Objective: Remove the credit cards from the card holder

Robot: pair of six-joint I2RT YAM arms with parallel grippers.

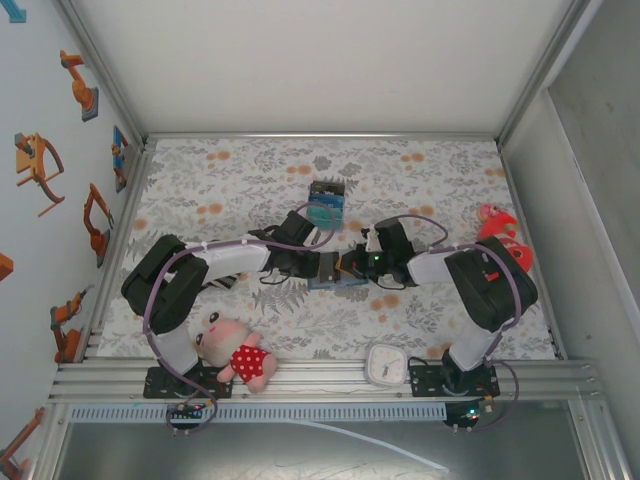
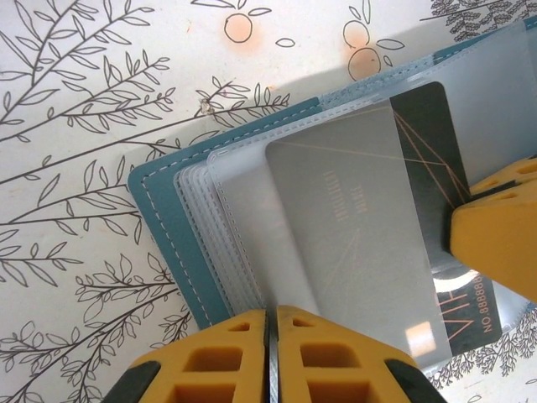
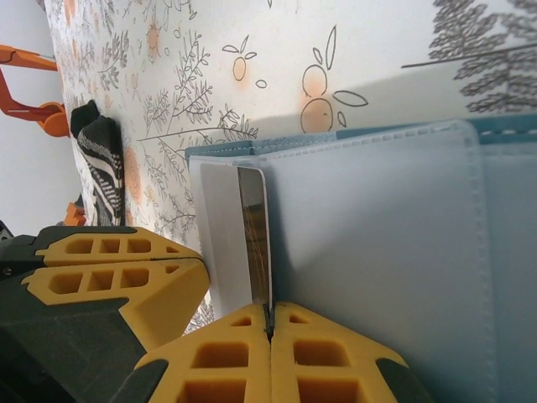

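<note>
The left pincer (image 2: pixel 270 317) pinches a clear sleeve (image 2: pixel 239 218) of the wallet (image 2: pixel 164 218); the right pincer (image 3: pixel 268 311) grips a dark card (image 3: pixel 254 227) at its tips.

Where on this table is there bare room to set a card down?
Bare cloth: far left, beyond the left arm; far right, between the teal pile and the red toy; a near strip between the doll and the white round object. Crowded mid-table, where left gripper and right gripper meet at the card holder.
</note>
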